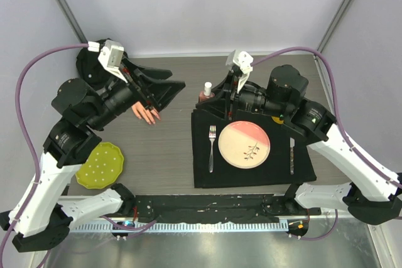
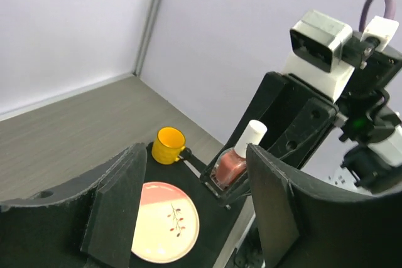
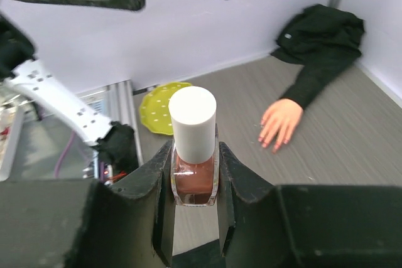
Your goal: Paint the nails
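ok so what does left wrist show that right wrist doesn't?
Left wrist only: the yellow cup and, on the black mat, the pink-and-cream plate. Right wrist only: the mannequin hand with its black sleeve, lying on the table, and the yellow-green dish. Both: the white-capped polish bottle, clamped in the right tool.
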